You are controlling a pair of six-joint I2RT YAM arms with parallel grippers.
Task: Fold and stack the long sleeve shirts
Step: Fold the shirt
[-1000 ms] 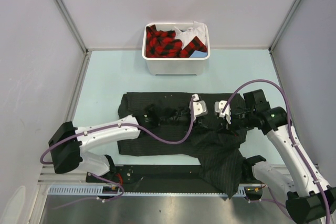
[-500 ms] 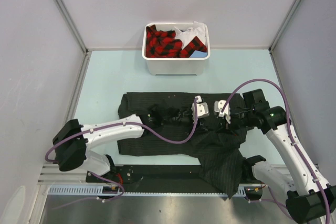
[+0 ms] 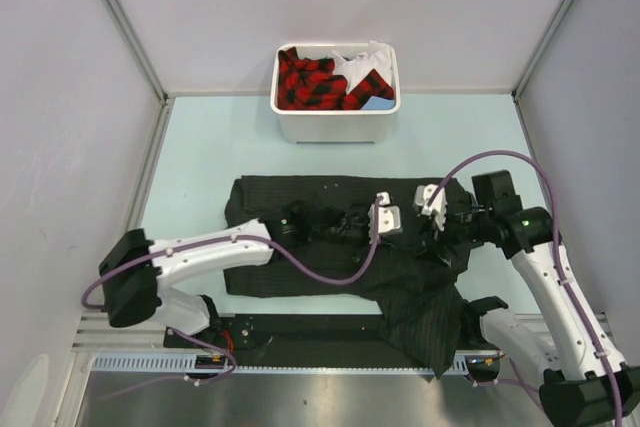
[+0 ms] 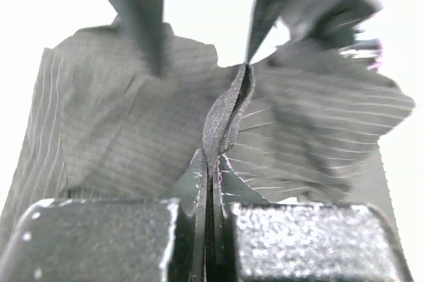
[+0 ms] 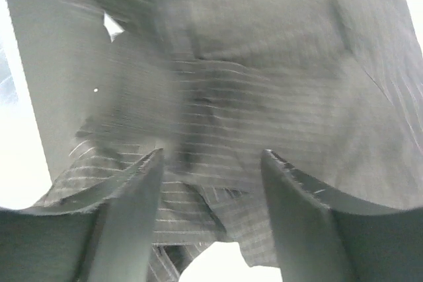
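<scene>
Evidently clamped left hand (image 4: 211,170) on a raised ridge of pinstriped shirt (image 4: 99,117) to carry the fold; held right hand (image 5: 211,163) open, empty.

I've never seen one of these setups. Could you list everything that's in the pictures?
shirt: one, black with pale pinstripes, spread on the table, one part draped over the near edge
bin: one, white, at the table's far edge
plaid clothes: count unclear, red and black, in the bin
white cloth: one, white, in the bin
blue item: one, blue, bin's right corner
table: one, pale blue-green
left arm: white and black, lying over the shirt
right arm: white and black, reaching in from the right
left gripper: shut on a shirt fold
right gripper: open, over the shirt
</scene>
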